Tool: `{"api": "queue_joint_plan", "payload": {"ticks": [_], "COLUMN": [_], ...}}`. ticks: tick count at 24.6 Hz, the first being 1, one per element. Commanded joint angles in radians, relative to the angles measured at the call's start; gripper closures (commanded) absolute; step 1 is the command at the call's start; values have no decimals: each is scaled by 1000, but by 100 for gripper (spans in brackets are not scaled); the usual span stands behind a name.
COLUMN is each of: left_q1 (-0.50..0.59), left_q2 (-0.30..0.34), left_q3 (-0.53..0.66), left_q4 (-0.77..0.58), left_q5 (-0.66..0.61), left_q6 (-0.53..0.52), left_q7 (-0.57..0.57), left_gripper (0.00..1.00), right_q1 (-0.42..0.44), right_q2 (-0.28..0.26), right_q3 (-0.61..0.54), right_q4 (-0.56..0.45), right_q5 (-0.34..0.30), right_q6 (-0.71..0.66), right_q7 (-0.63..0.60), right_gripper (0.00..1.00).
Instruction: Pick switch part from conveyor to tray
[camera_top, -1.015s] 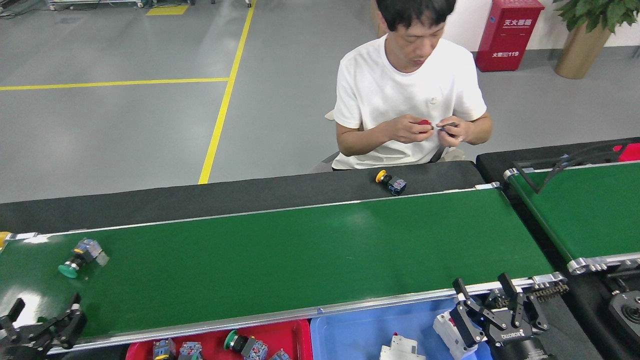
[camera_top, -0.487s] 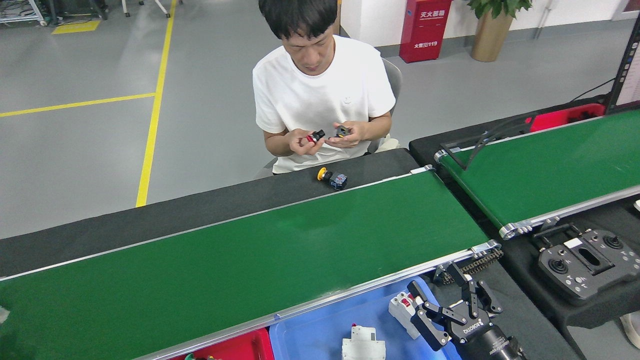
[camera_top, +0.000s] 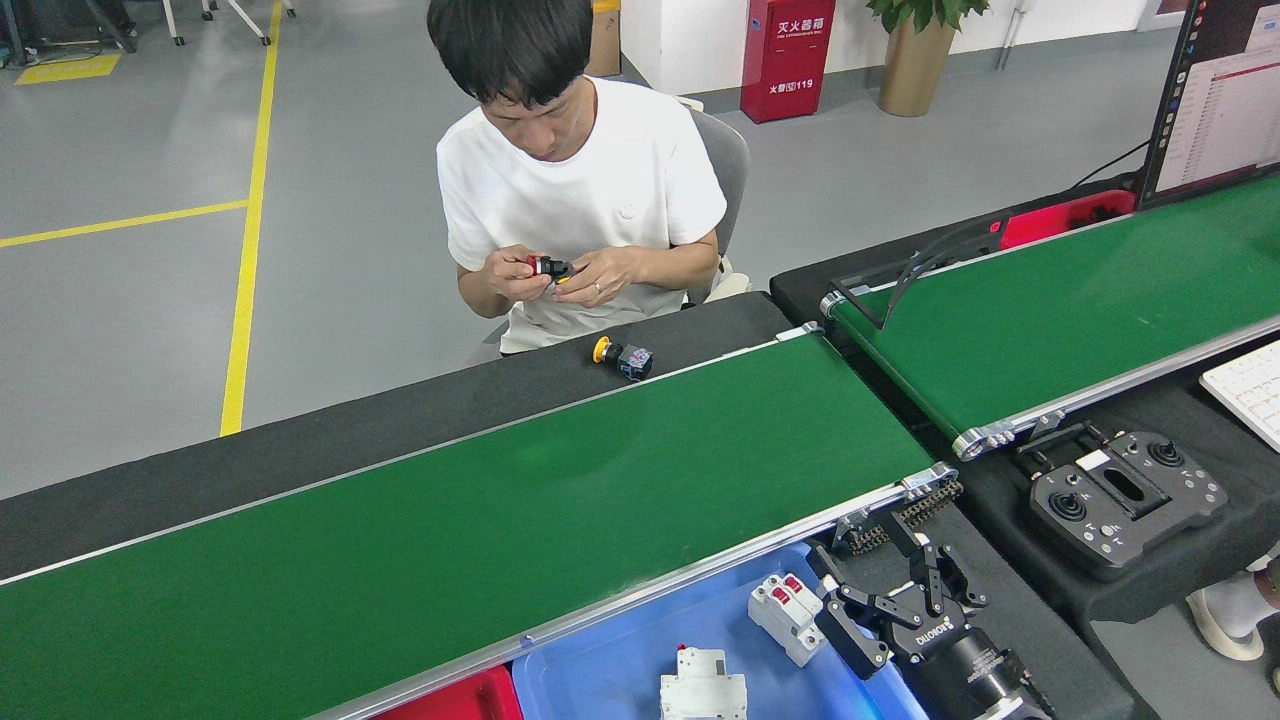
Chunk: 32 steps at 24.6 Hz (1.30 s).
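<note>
The conveyor runs as a dark-green belt from the lower left to the middle right. The stretch of it in view carries no switch part. My right gripper hangs just past the near rail at the belt's right end, open and holding nothing. It is beside the blue tray. In that tray lie two white breaker units, one close to the gripper's fingers and another lower down. A corner of a red tray shows at the bottom. My left gripper is out of view.
A person in a white shirt sits behind the belt with a small red part in both hands. A yellow-capped push-button lies on the black table strip. At the right are a second green belt, a black remote controller and a keyboard corner.
The view has swung right. The green-capped part on the belt's left end and my left gripper have left the picture. My right gripper stays open by the blue tray.
</note>
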Motion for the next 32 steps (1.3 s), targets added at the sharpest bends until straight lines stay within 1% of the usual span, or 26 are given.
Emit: {"api": "queue_joint_plan", "payload": {"ticks": [1, 6, 8, 9, 11, 12, 13, 15, 17, 18, 20, 22, 24, 27, 29, 31, 32], "left_q1": [-5, 12, 28, 52, 129, 175, 234, 308, 376, 423, 498, 555, 603, 638, 664, 667, 664], "left_q2": [8, -12, -15, -15, -15, -17, -29, -52, -84, -116, -159, -189, -229, -316, -367, -408, -422], "left_q3": [-3, -1, 0, 2, 2, 5, 8, 17, 40, 43, 46, 46, 45, 35, 20, -41, -77], "left_q4": [-13, -28, -71, -114, -227, -306, -408, -537, -669, -756, -902, -1022, -1135, -1287, -1353, -1405, -1409], "left_q5": [7, 18, 49, 78, 130, 156, 188, 217, 219, 217, 213, 200, 154, 61, -19, -79, -105], "left_q6": [-27, -28, -31, -33, -38, -38, -28, -25, -25, -24, -22, -18, -18, -27, -33, -54, -59], "left_q7": [19, 24, 23, 23, 21, 21, 15, 13, 13, 12, 12, 7, 7, 6, 6, 6, 4], "left_gripper": [98, 99, 99, 99, 99, 99, 99, 98, 97, 97, 96, 96, 96, 95, 95, 94, 93], "right_q1": [-18, -25, -28, -30, -30, -31, -31, -31, -33, -33, -31, -31, -28, -21, -18, 1, 16], "right_q2": [-7, -10, -10, -10, -10, -13, -18, -19, -19, -18, -19, -21, -21, -19, -21, -22, -22], "right_q3": [-1, -1, -1, -2, -7, -10, -11, -16, -41, -53, -64, -85, -117, -174, -194, -226, -243], "right_q4": [-9, -3, 5, 6, 8, 8, 9, 9, 8, 6, 6, 6, 6, 6, 6, 5, 0], "right_q5": [-4, -4, -4, -6, -6, -6, -7, -7, -9, -9, -9, -9, -9, -10, -10, -12, -16], "right_q6": [-4, -4, -4, -4, -4, -4, -3, 5, 8, 8, 8, 8, 8, 10, 8, 8, 8], "right_q7": [-9, -6, -6, -6, -6, -4, -2, -1, 1, 2, 2, 4, 5, 27, 31, 31, 30], "right_gripper": [1, 1, 1, 1, 1, 1, 1, 1, 1, 1, 1, 1, 1, 1, 1, 1, 1]}}
